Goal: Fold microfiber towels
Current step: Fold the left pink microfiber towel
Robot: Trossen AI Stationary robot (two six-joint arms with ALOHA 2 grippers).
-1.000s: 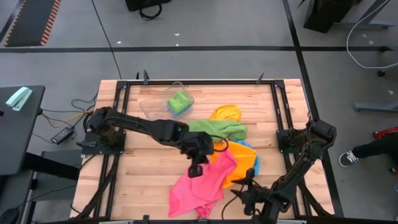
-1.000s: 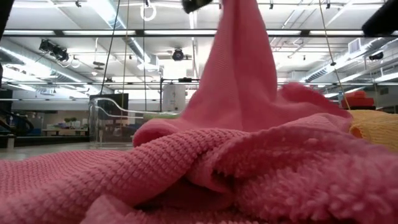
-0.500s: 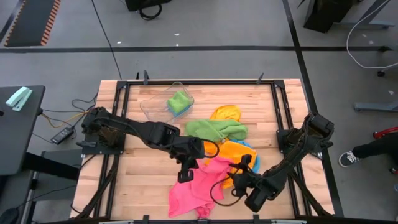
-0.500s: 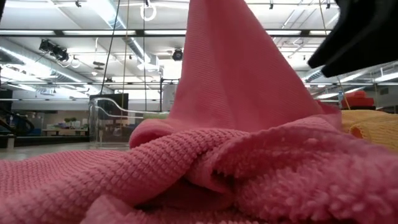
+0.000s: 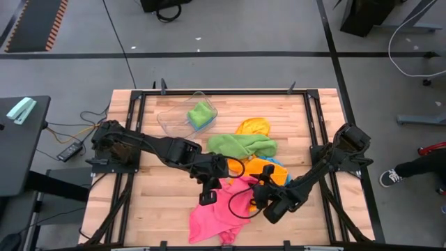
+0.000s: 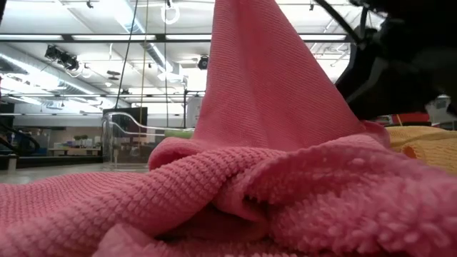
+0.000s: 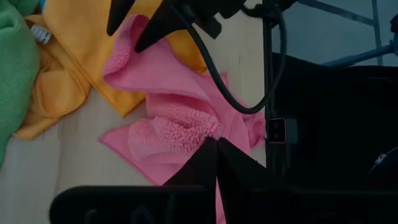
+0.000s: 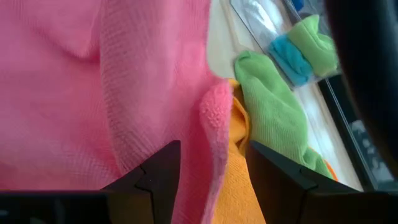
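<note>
A pink towel (image 5: 221, 213) lies crumpled near the table's near edge. One part of it is drawn up into a peak (image 6: 264, 78) under my left gripper (image 5: 207, 196), which is shut on it. My right gripper (image 5: 255, 193) is open just right of that peak. In the right wrist view the towel's hanging edge (image 8: 211, 118) runs between the two fingers of my right gripper (image 8: 214, 171); I cannot tell whether they touch it. An orange towel (image 5: 263, 171) lies partly under the pink one. A green towel (image 5: 240, 145) and another orange one (image 5: 252, 127) lie farther back. My left gripper pinches a bunched, fluffy part of the pink towel (image 7: 205, 127) between its two shut fingers (image 7: 231, 163), which slant down from above. One layer or several, I cannot tell. The cloth is drawn up in a taut cone, and its lower part (image 6: 214, 193) rests on the table.
A clear tub (image 5: 171, 118) holding a green cloth (image 5: 201, 113) and a blue one stands at the far left. A sliver of blue cloth (image 5: 284, 167) shows beside the orange towel. Black frame rails (image 5: 223, 91) border the table. Bare wood (image 5: 157, 192) lies to the left.
My right gripper has swung from the table's near edge toward the far left, up to the raised pink towel, and stayed open. My left gripper has shifted a little toward the table's left with the towel's peak. The towel's lower part has stayed on the table.
</note>
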